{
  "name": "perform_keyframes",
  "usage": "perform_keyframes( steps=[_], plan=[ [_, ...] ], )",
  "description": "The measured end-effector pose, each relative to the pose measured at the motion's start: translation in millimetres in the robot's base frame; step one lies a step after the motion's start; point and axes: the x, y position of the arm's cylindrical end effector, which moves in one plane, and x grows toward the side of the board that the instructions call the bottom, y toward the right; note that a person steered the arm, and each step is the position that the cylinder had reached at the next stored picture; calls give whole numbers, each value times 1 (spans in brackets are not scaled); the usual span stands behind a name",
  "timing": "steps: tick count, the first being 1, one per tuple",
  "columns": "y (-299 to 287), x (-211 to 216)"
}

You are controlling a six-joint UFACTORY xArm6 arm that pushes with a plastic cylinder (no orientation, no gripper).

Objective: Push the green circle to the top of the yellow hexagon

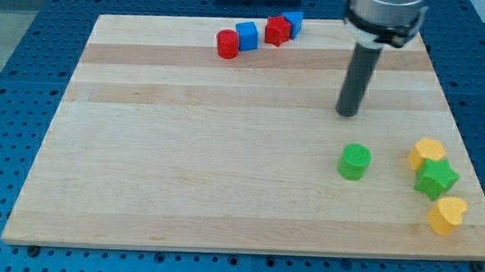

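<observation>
The green circle point(354, 161) lies on the wooden board toward the view's lower right. The yellow hexagon point(428, 151) lies to its right, near the board's right edge. My tip point(347, 113) stands above the green circle in the view, a short gap away and slightly to its left, not touching it. It is well to the left of the yellow hexagon.
A green star point(436, 178) touches the hexagon from below, with a yellow heart point(447, 215) under it. At the board's top edge sit a red circle point(227, 44), a blue block point(247, 34), a red block point(277, 30) and another blue block point(293, 23).
</observation>
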Motion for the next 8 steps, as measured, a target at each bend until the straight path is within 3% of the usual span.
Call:
perform_keyframes(
  steps=[2, 4, 6, 8],
  plan=[
    [-62, 33],
    [-88, 88],
    [-88, 144],
    [-55, 144]
  ],
)
